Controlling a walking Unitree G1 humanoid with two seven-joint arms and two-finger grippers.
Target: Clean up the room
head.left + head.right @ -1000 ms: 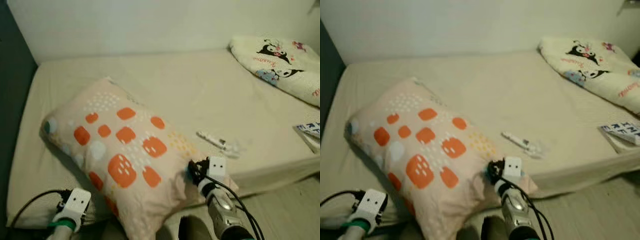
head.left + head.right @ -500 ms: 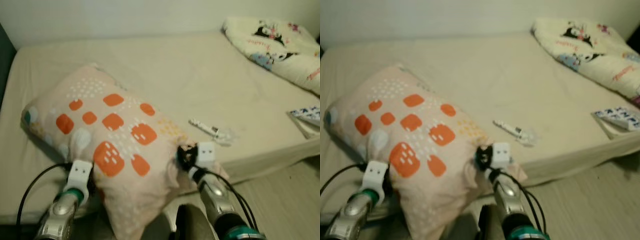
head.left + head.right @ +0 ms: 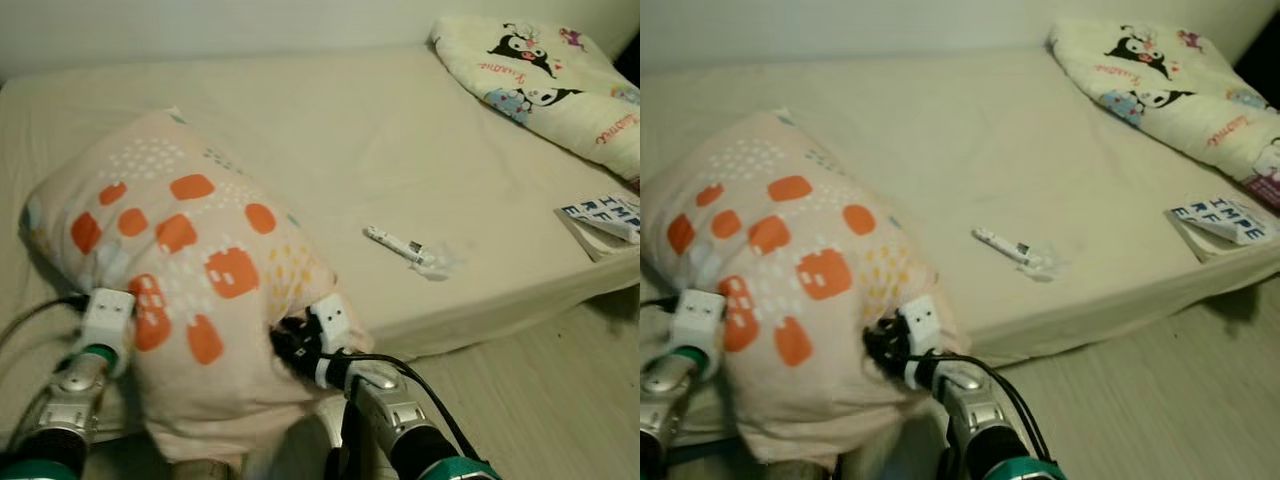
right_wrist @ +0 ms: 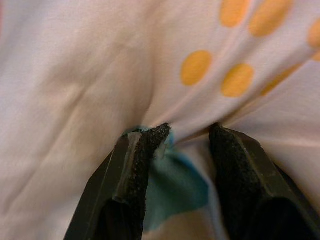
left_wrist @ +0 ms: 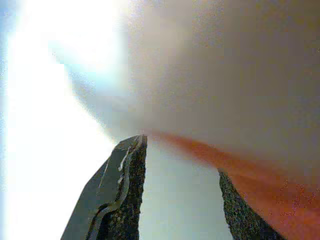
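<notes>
On the bed (image 3: 420, 150), the spotted pillow (image 3: 180, 260) still lies over its near edge, bunched between the left tool (image 3: 105, 318) and right tool (image 3: 300, 345), only the right one clenched on its fabric, so I judge carrying has not begun.

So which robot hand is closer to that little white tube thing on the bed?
Right. The right gripper pinches the near corner of the pillow, a short way across the bed from the white tube. The left gripper is at the pillow's left side, farther off.
</notes>
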